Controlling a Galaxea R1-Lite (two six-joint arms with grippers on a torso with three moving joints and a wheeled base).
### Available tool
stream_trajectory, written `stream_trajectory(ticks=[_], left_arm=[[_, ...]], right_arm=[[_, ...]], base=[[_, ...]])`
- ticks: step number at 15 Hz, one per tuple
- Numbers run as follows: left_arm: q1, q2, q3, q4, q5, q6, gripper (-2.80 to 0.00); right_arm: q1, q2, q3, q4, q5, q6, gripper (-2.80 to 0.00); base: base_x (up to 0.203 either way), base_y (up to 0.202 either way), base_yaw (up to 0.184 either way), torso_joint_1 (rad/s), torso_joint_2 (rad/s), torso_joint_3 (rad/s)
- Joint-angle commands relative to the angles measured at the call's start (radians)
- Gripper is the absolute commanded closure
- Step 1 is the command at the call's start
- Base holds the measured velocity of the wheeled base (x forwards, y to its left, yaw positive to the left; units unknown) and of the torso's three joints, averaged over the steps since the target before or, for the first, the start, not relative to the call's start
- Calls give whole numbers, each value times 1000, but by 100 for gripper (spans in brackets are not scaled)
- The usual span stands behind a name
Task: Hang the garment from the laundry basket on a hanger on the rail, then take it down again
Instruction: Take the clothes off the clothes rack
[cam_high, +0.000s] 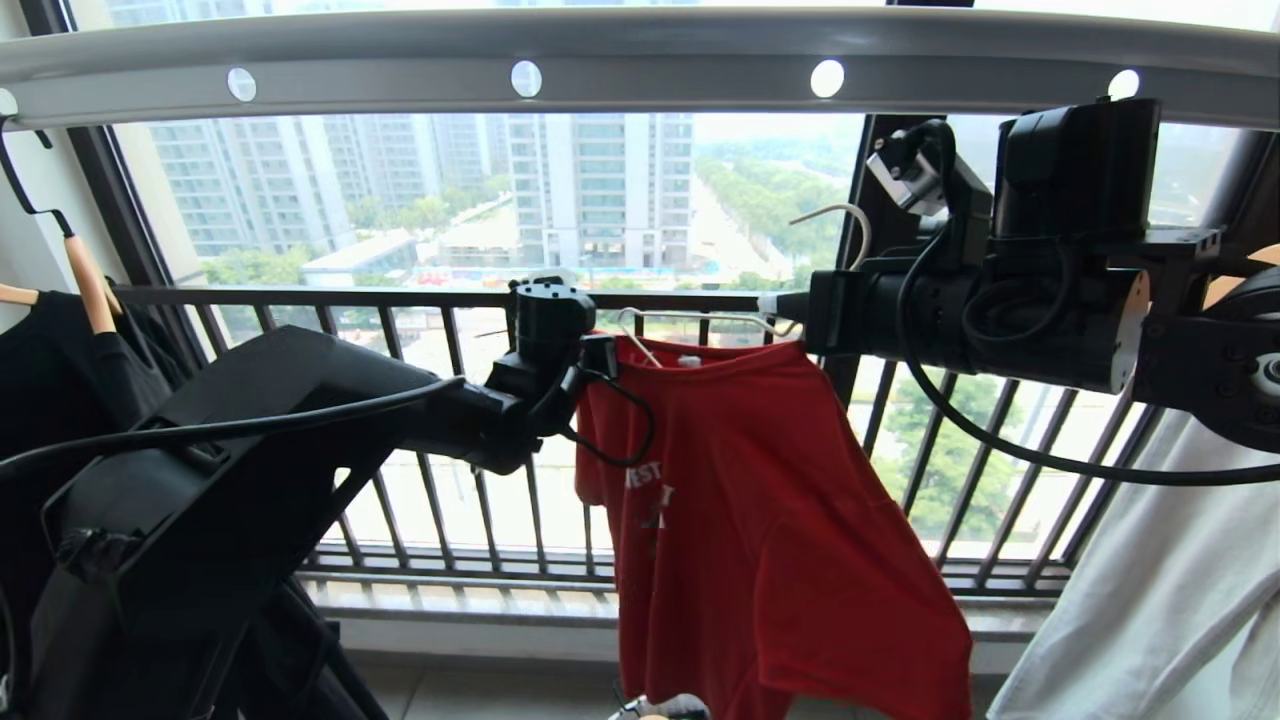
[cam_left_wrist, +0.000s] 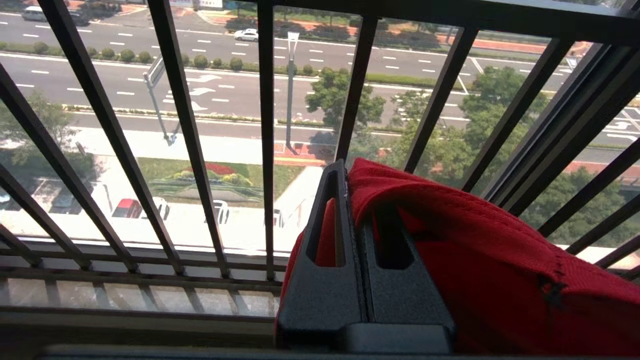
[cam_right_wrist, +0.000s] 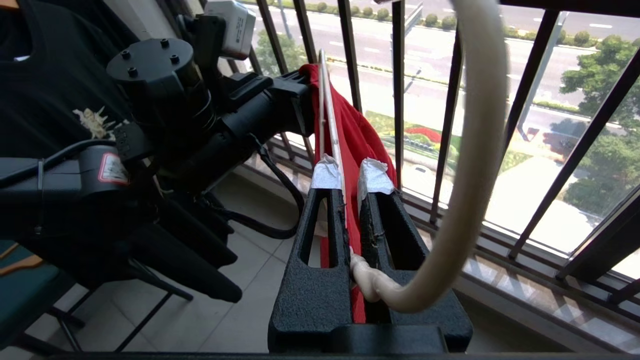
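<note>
The red garment (cam_high: 760, 520) hangs on the thin off-white hanger (cam_high: 700, 318), below the grey rail (cam_high: 640, 60). The hanger's hook (cam_high: 848, 215) is in free air under the rail, not on it. My right gripper (cam_high: 787, 305) comes in from the right and is shut on the hanger's twisted neck (cam_right_wrist: 367, 280), with the red cloth (cam_right_wrist: 350, 130) below the fingers. My left gripper (cam_high: 600, 358) is shut on the garment's left shoulder (cam_left_wrist: 450, 235), its fingers closed together (cam_left_wrist: 347, 172). The laundry basket is out of view.
A black T-shirt (cam_high: 50, 400) on a wooden hanger hangs at the left, a white shirt (cam_high: 1150, 600) at the right. The dark barred window railing (cam_high: 440, 300) runs close behind the garment. Something white-edged (cam_high: 660, 708) peeks in below the shirt.
</note>
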Motion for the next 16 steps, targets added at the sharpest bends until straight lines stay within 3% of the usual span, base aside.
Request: stream_trajectory(ticks=[1, 6, 9, 16], left_arm=[[-37, 2, 71, -9, 3, 31, 0], [-147, -46, 197, -14, 3, 84, 0], [-186, -88, 263, -14, 2, 89, 0], [-265, -270, 379, -14, -3, 86, 0]], right_arm=[[-1, 4, 0, -2, 0, 3, 0], [-1, 28, -3, -28, 1, 9, 0], [-2, 82, 19, -179, -4, 40, 0], [-2, 219, 39, -489, -109, 74, 0]], base=[[0, 0, 0, 0, 0, 0], [0, 0, 0, 0, 0, 0], [0, 0, 0, 0, 0, 0], [0, 0, 0, 0, 0, 0]])
